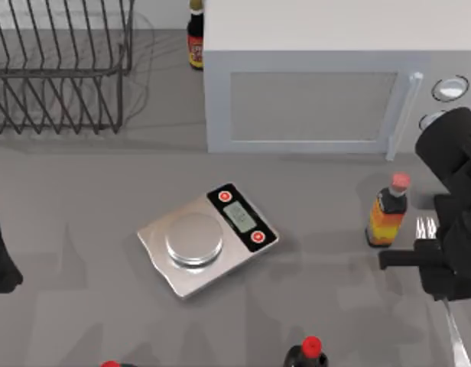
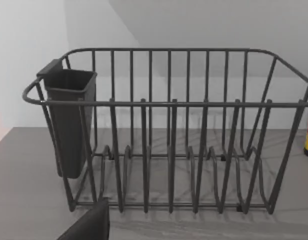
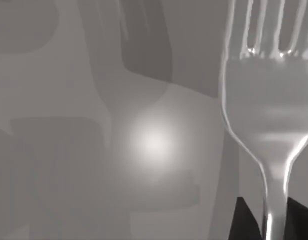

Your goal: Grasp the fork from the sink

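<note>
Microwave (image 1: 312, 92) standing far right, scale (image 1: 206, 238) sitting mid-table. Right gripper (image 1: 449, 264) holding fork (image 1: 427, 226) up at right edge beside bottle (image 1: 388, 210); fingers closed on the neck. Lifting judged done. Left gripper (image 1: 2, 260) idling at left edge.

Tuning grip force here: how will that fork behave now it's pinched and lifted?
The fork looks like polished metal, so probably stiff but slippery. Its neck is narrow, so it may swivel in the right pincer holding it. It is held up off the table.
</note>
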Controlling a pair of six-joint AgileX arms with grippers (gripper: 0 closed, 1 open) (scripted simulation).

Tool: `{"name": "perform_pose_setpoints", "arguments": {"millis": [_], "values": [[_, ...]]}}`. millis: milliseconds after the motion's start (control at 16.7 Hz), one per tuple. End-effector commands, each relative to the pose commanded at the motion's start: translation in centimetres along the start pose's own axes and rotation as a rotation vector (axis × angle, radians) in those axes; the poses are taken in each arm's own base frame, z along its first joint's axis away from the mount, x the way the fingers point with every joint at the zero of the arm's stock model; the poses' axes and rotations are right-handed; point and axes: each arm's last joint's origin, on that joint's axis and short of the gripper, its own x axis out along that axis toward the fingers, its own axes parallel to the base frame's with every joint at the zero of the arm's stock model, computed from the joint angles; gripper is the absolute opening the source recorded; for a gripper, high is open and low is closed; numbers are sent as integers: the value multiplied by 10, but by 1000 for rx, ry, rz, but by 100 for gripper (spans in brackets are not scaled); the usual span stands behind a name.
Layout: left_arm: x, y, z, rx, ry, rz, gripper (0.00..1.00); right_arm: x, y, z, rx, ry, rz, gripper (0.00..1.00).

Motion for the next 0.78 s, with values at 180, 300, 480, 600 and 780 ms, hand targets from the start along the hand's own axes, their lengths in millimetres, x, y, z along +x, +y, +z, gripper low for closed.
{"name": "perform_pose_setpoints", "arguments": {"millis": [180, 300, 480, 600, 780], "values": [[0, 0, 0, 0, 0, 0, 100, 0, 0, 0, 0, 0, 0, 38], [0, 0, 0, 0, 0, 0, 100, 0, 0, 0, 0, 0, 0, 53], [0, 0, 0, 0, 0, 0, 100, 0, 0, 0, 0, 0, 0, 75], [0, 0, 0, 0, 0, 0, 100, 0, 0, 0, 0, 0, 0, 90], [0, 0, 0, 0, 0, 0, 100, 0, 0, 0, 0, 0, 0, 100]]}}
